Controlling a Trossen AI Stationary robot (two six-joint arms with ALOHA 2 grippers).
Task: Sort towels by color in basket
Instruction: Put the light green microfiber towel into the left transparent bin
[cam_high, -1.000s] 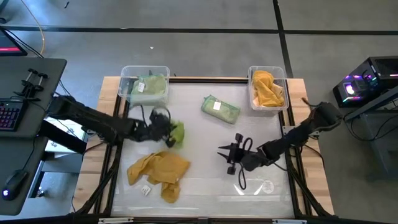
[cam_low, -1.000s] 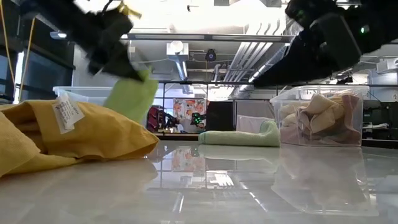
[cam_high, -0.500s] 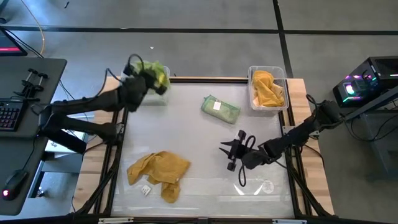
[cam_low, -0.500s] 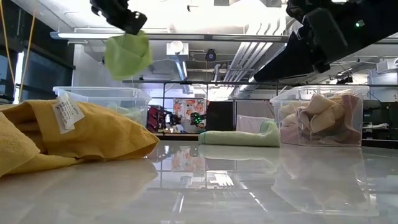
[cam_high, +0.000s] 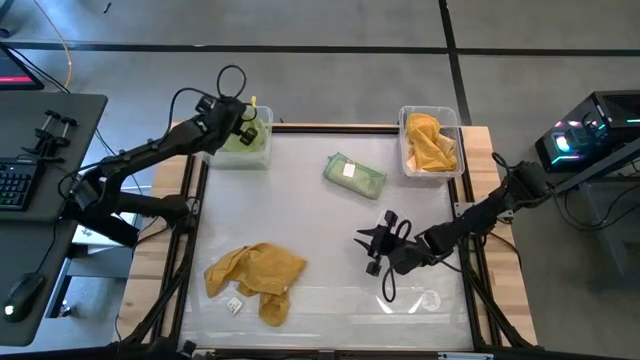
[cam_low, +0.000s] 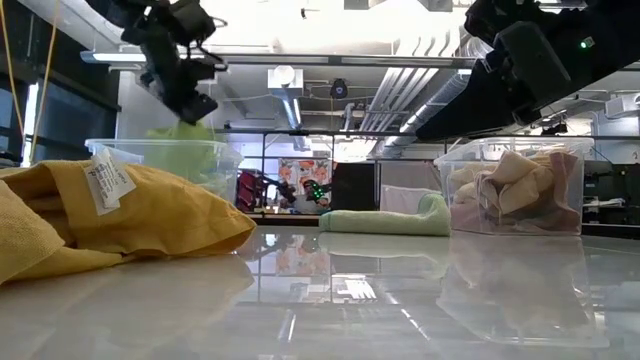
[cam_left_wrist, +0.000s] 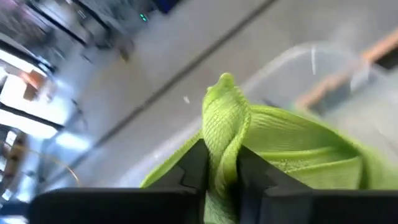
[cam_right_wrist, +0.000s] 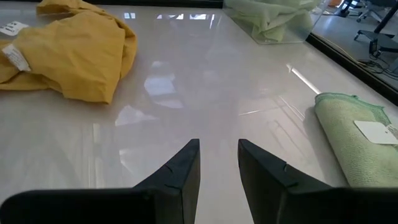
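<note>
My left gripper (cam_high: 240, 117) is over the clear far-left bin (cam_high: 268, 152) and starting to open on a lime towel (cam_high: 253, 133); in the low view the towel (cam_low: 181, 132) hangs from it at the bin's rim. A pale green cloth lies inside this bin. My right gripper (cam_high: 372, 246) hovers open above the table's right half, touching nothing. A mustard yellow towel (cam_high: 255, 274) lies crumpled near the table's near left. A folded pale green towel (cam_high: 355, 175) lies flat at far centre. My left gripper pinches a bunched fold (cam_left_wrist: 222, 134) of the lime towel between its two fingers (cam_left_wrist: 194, 167). It comes from above, slanting toward the far edge. The cloth hangs slack below the fingers, and its lower part (cam_low: 178, 140) dips into the far-left bin.
A second clear bin (cam_high: 404, 152) at the far right holds yellow and tan cloths (cam_high: 431, 142). A raised dark frame edges the glossy white table (cam_high: 320, 225). Open room lies between the yellow towel and my right gripper.
My left gripper lifted the lime towel clear of the table's left middle and carried it up and toward the far edge. It then came down over the far-left bin, starting to open on the towel. The towel's lower end now dips into the bin.
</note>
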